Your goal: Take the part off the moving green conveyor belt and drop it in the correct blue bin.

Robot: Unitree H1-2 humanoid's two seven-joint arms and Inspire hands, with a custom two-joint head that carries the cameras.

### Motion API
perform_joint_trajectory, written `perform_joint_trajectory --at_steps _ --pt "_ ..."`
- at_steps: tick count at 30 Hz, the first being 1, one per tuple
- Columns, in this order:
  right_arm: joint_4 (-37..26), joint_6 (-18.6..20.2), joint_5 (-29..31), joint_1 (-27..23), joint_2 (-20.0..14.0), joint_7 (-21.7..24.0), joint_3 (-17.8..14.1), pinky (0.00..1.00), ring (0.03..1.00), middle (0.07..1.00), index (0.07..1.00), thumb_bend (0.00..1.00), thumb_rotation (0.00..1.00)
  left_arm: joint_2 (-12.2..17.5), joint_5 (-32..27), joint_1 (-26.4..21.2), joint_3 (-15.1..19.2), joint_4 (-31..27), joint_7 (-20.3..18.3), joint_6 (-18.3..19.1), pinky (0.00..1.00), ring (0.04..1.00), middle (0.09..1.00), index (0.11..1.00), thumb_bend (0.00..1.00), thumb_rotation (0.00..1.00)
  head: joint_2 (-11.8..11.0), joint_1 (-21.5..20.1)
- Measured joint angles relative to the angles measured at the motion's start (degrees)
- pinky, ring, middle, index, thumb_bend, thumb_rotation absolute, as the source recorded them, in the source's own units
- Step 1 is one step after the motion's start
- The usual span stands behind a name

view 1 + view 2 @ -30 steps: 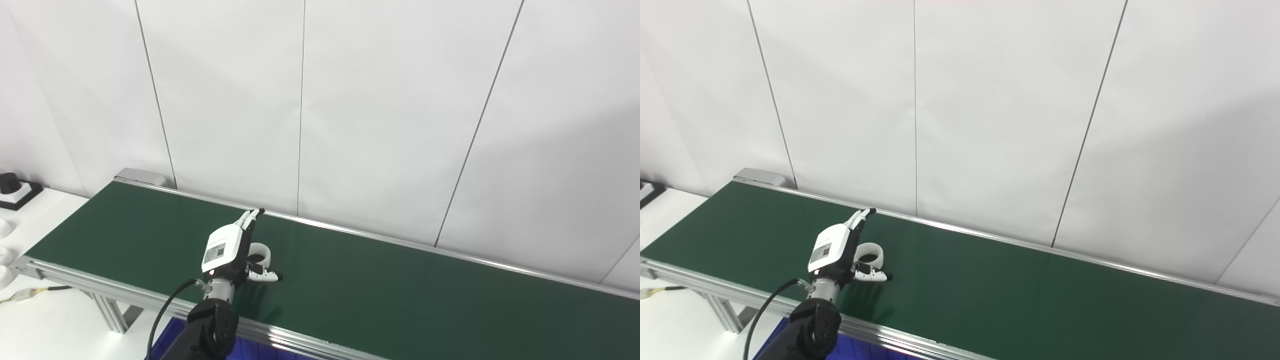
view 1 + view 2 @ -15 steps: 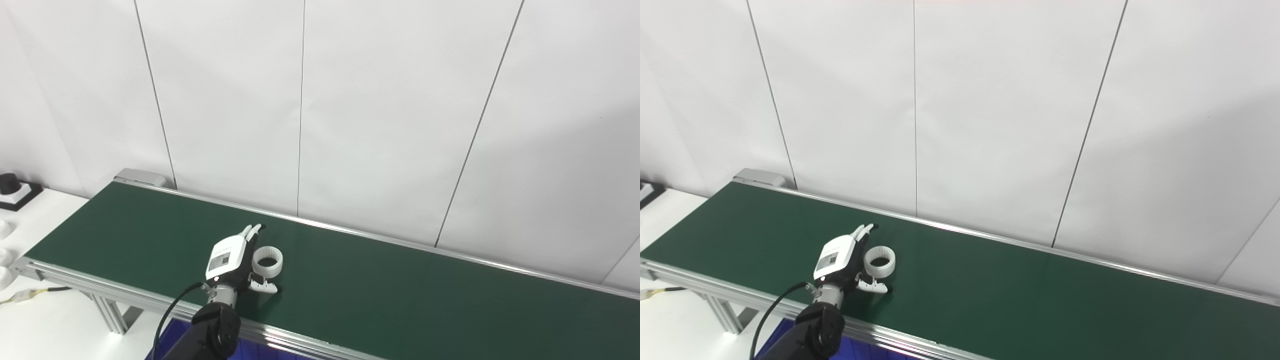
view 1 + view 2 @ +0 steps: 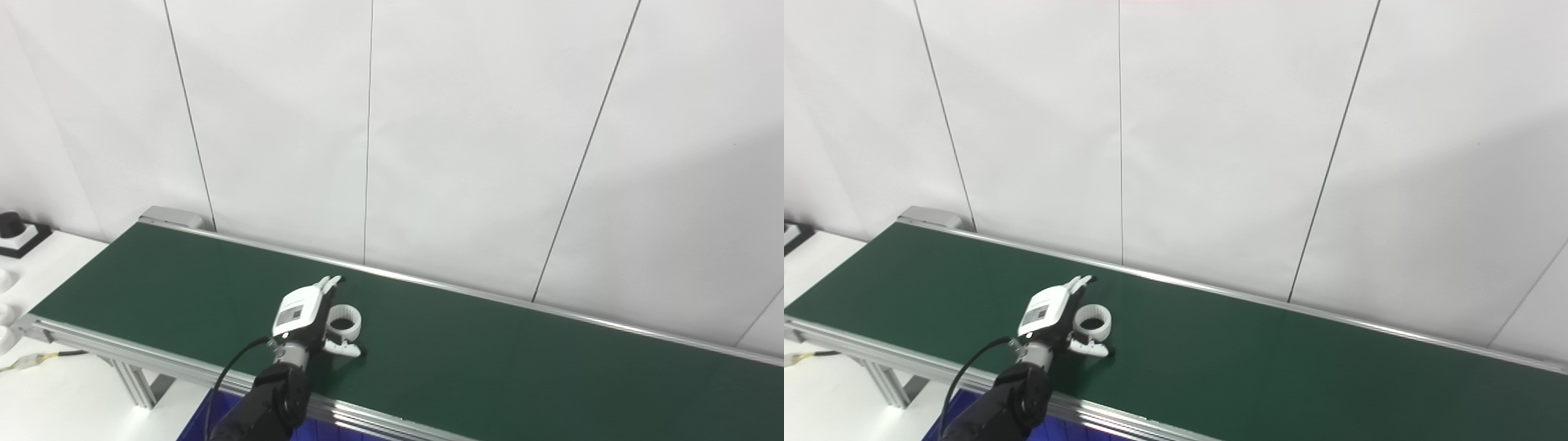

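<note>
One hand in view: the left hand [image 3: 304, 318], arm coming up over the belt's near edge toward its left end. Fingers [image 3: 327, 284] straight, spread a little, pointing at the far edge; thumb [image 3: 344, 350] stuck out to the right. It holds nothing, palm open toward the part.

Part [image 3: 343, 322]: white ring, dark hole up, lying flat on the belt [image 3: 490, 361]. It sits just right of the palm, in the crook between fingers and thumb. Touching the palm or only beside it, cannot tell from either eye view. The thumb lies on the near side of the ring, close against it.

Belt is dark green with silver rails [image 3: 429, 283], running from the left end off the right edge of the picture. Ring is about midway between near and far rails, left of the picture's centre.

Bin [image 3: 211, 419]: a blue sliver shows under the near rail, beside the forearm. Mostly hidden.

White table [image 3: 55, 392] at the left end carries a black knob on a black base [image 3: 15, 231] near its far edge. A yellowish cable [image 3: 37, 360] runs along below the belt's left corner.

Right hand out of sight.
</note>
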Motion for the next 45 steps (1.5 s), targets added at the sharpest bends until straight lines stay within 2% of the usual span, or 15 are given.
perform_joint_trajectory --at_steps 6,10,13,15,17,18,19,20,23,26,35,41,42,43,45 --pt "-1.2 0.0 0.0 0.4 0.1 -0.5 0.0 0.69 0.758 0.778 0.832 0.92 0.49 -0.2 0.0 -2.0 -2.2 0.1 -2.4 -0.6 0.91 0.930 0.947 0.894 0.76 0.24 0.4 0.1" --pt "-1.5 0.0 0.0 0.8 0.2 -0.6 0.0 0.69 0.760 0.784 0.835 0.92 0.50 -0.2 0.6 -2.0 -4.1 -1.0 -4.5 0.9 0.87 0.880 0.903 0.858 0.67 0.12 1.0 0.3" --pt "-1.8 0.0 0.0 0.9 0.2 -0.6 0.0 0.69 0.758 0.788 0.837 0.91 0.49 -0.2 1.2 -2.0 -5.0 -2.7 -5.8 3.0 0.77 0.812 0.814 0.788 0.61 0.02 1.1 0.4" --pt "-2.0 0.0 0.2 0.8 0.3 -0.6 -0.1 0.68 0.757 0.789 0.836 0.92 0.49 -0.2 1.4 -2.0 -5.4 -4.0 -6.8 4.9 0.67 0.707 0.718 0.689 0.56 0.00 1.2 0.6" --pt "-2.2 0.0 0.4 1.0 0.4 -0.9 -0.1 0.69 0.759 0.791 0.838 0.91 0.49 -0.2 2.2 -1.9 -5.7 -6.1 -7.9 8.7 0.49 0.545 0.534 0.626 0.54 0.00 1.4 0.8" --pt "-2.3 0.0 0.5 1.0 0.4 -0.9 -0.1 0.69 0.759 0.792 0.838 0.90 0.49 -0.2 3.0 -1.8 -5.9 -7.3 -8.2 10.8 0.48 0.535 0.521 0.620 0.53 0.00 1.5 1.1" --pt "-2.3 0.0 0.6 1.1 0.4 -1.0 -0.1 0.69 0.759 0.794 0.840 0.90 0.50 -0.1 3.6 -1.7 -6.1 -8.4 -8.7 12.6 0.52 0.582 0.561 0.632 0.54 0.00 1.5 1.1" --pt "-2.3 0.0 0.7 1.0 0.4 -1.0 -0.1 0.69 0.759 0.796 0.842 0.90 0.50 -0.1 4.2 -1.6 -6.4 -9.8 -10.1 15.0 0.58 0.662 0.715 0.663 0.56 0.00 1.4 1.3" --pt "-2.4 0.0 0.7 1.0 0.4 -1.1 -0.1 0.68 0.755 0.793 0.841 0.89 0.50 0.1 5.8 -1.7 -8.0 -13.3 -15.7 20.9 0.64 0.749 0.807 0.704 0.60 0.00 1.5 1.4" --pt "-2.4 0.0 0.8 1.0 0.3 -1.4 -0.1 0.68 0.756 0.793 0.841 0.91 0.53 0.2 6.1 -1.8 -9.2 -14.8 -20.7 24.4 0.68 0.808 0.859 0.741 0.66 0.00 1.5 1.6" --pt "-2.5 0.0 0.8 1.0 0.3 -1.6 -0.1 0.66 0.749 0.791 0.840 0.92 0.56 0.2 7.8 -3.3 -10.3 -15.8 -28.2 27.1 0.65 0.868 0.964 0.811 0.69 0.08 1.5 1.9" --pt "-2.4 0.0 0.8 0.9 0.3 -1.7 -0.1 0.66 0.744 0.789 0.839 0.92 0.56 -0.1 9.8 -4.8 -8.5 -15.5 -34.0 27.5 0.56 0.784 0.922 0.771 0.68 0.03 1.5 1.8" --pt "-2.4 0.0 0.8 1.0 0.3 -1.8 -0.1 0.66 0.743 0.788 0.837 0.93 0.56 -0.1 10.1 -4.7 -8.5 -15.6 -33.9 27.5 0.53 0.735 0.865 0.744 0.66 0.02 1.5 1.8" --pt "-2.4 0.0 0.8 1.0 0.3 -1.8 -0.1 0.65 0.739 0.786 0.837 0.93 0.57 -0.1 10.0 -4.6 -8.5 -15.7 -33.5 27.5 0.52 0.677 0.773 0.614 0.58 0.03 1.4 1.8" --pt "-2.4 0.0 0.5 0.9 0.3 -2.2 -0.1 0.65 0.738 0.785 0.837 0.92 0.57 -0.1 9.6 -3.8 -8.0 -16.1 -31.0 27.3 0.51 0.642 0.719 0.544 0.54 0.04 1.4 1.8"
